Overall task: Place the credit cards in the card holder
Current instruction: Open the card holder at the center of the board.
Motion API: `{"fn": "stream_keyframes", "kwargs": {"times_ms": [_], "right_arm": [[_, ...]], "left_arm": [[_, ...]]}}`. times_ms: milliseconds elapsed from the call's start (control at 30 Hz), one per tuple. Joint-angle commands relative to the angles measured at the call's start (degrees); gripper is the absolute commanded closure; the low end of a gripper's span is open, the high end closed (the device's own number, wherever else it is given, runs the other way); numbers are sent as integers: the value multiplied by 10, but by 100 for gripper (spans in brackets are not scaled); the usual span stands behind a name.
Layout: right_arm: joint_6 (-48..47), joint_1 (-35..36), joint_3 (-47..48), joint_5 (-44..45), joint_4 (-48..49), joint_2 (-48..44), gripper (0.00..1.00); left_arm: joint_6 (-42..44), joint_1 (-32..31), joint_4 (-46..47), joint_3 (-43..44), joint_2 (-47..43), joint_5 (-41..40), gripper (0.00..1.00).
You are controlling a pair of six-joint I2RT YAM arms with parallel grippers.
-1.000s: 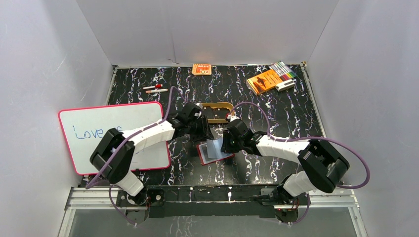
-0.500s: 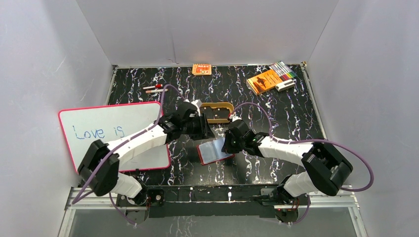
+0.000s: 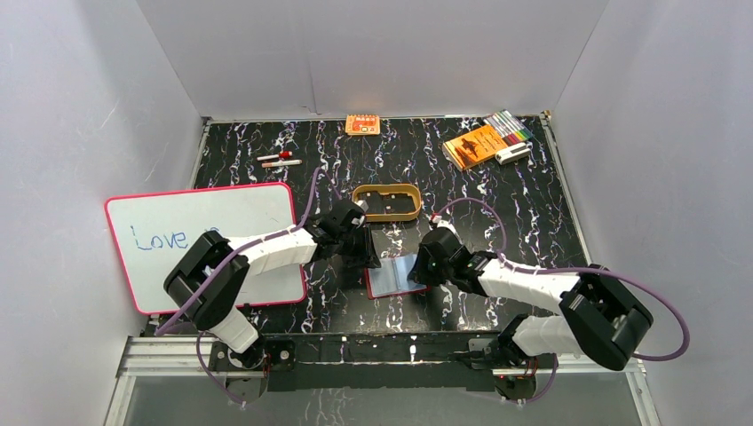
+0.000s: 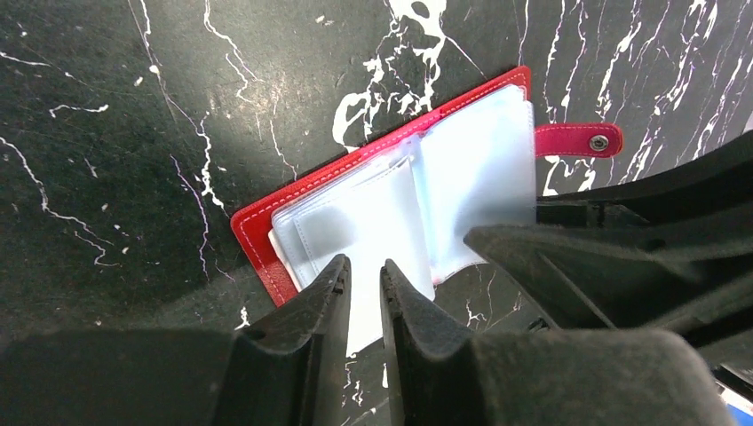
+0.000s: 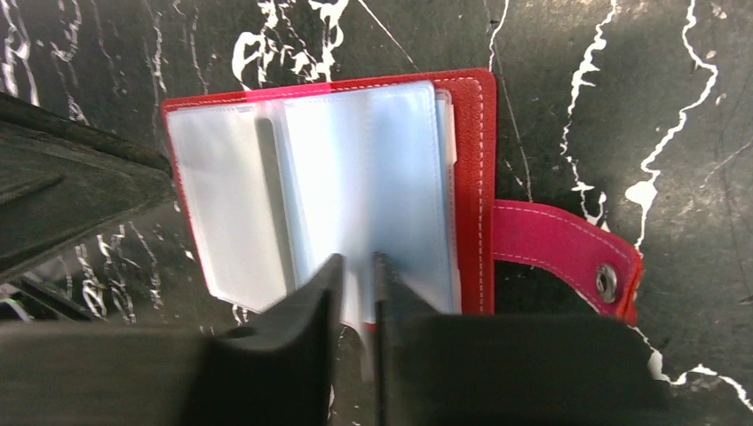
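The red card holder [image 3: 372, 287] lies open on the black marbled table between my two grippers, its snap tab [image 5: 559, 248] pointing right. In the left wrist view a pale light-blue sleeve leaf [image 4: 382, 222] sits among the clear sleeves of the card holder [image 4: 266, 240] and sticks out past its near edge. My left gripper [image 4: 362, 264] hangs just over that leaf, its jaws a narrow slit apart. My right gripper [image 5: 355, 259] is at the near edge of the card holder [image 5: 475, 177]. A thin sleeve leaf runs loosely between its nearly closed jaws.
A tan oval tray [image 3: 387, 202] lies just behind the holder. A whiteboard [image 3: 209, 240] covers the left side. An orange booklet [image 3: 473, 145], markers [image 3: 508, 124] and an orange packet [image 3: 362, 124] line the back edge. Two pens [image 3: 278, 160] lie at the back left.
The pale sleeve leaf that stood tilted over the holder now lies flat in it. The holder and right gripper shifted slightly right and nearer. The left gripper came back in and narrowed.
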Motion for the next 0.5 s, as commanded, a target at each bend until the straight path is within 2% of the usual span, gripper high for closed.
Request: {"fn": "stream_keyframes", "kwargs": {"times_ms": [0, 100, 200, 333, 467], "right_arm": [[-2, 2, 18, 35, -54, -31, 56], [-24, 2, 42, 49, -97, -69, 44], [-64, 2, 82, 42, -138, -90, 41], [-106, 2, 109, -35, -100, -75, 48], [-104, 2, 119, -91, -59, -17, 66]], "left_arm": [[9, 0, -7, -3, -18, -18, 83], [11, 0, -22, -2, -56, -34, 82], [16, 0, -36, 3, -91, -43, 80], [17, 0, -45, 3, -138, -58, 78], [13, 0, -60, -7, -185, -82, 77]]}}
